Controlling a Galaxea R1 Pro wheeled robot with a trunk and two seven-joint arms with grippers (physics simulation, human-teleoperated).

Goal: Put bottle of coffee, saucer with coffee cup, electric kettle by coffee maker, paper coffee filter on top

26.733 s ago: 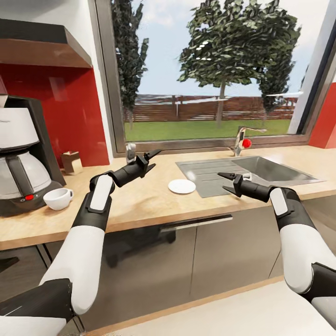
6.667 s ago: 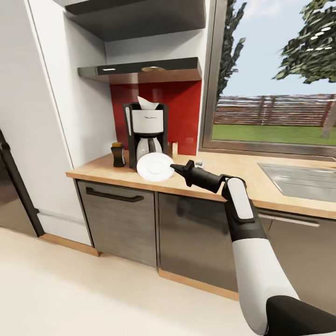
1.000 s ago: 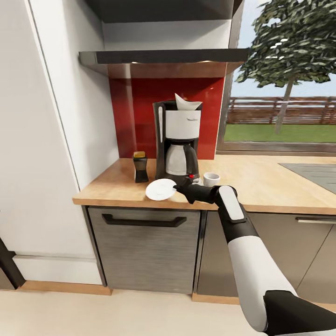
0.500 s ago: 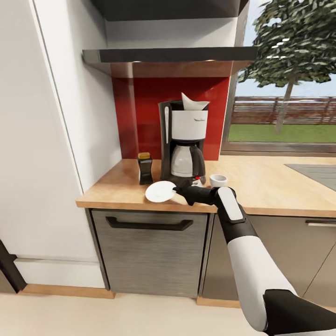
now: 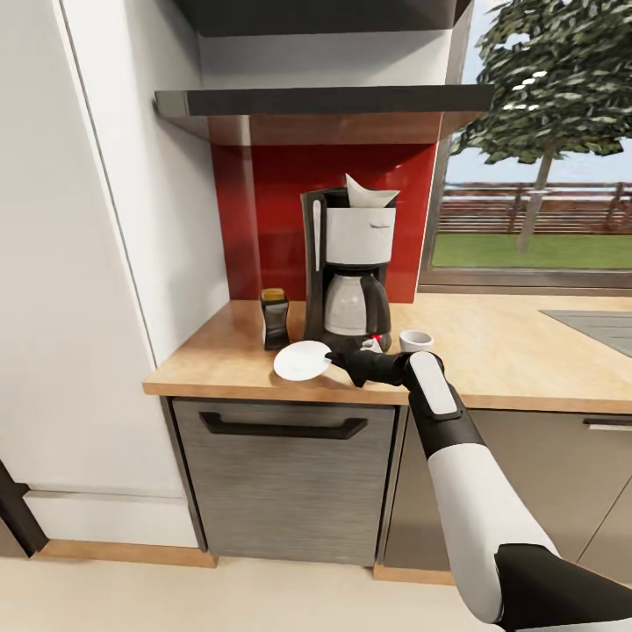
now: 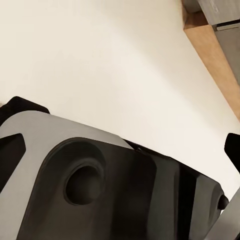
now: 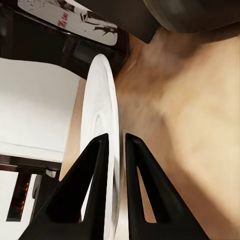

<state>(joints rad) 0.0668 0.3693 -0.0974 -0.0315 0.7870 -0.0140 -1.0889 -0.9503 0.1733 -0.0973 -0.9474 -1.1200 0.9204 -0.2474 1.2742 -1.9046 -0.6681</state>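
Note:
My right gripper (image 5: pixel 332 356) is shut on the rim of the white saucer (image 5: pixel 301 360), holding it just above the countertop (image 5: pixel 219 364) in front of the coffee maker (image 5: pixel 351 268). In the right wrist view the saucer (image 7: pixel 101 130) sits edge-on between the two black fingers (image 7: pixel 85 190). A white paper coffee filter (image 5: pixel 369 192) stands on top of the coffee maker. The dark bottle of coffee (image 5: pixel 275 319) with a golden lid stands on the counter to the machine's left. The white coffee cup (image 5: pixel 415 341) sits to its right. The dark shelf (image 5: pixel 325 101) hangs above.
A tall white cabinet wall (image 5: pixel 96 263) borders the counter's left end. Dark grey cabinet fronts with a black handle (image 5: pixel 281 428) lie below. A window (image 5: pixel 535 175) and the sink's corner (image 5: pixel 606 323) are at the right. The left wrist view shows pale floor (image 6: pixel 100 65) beyond the robot's own body.
The view has shifted slightly as the robot came closer. The saucer in my right gripper is still just above the counter in front of the coffee maker.

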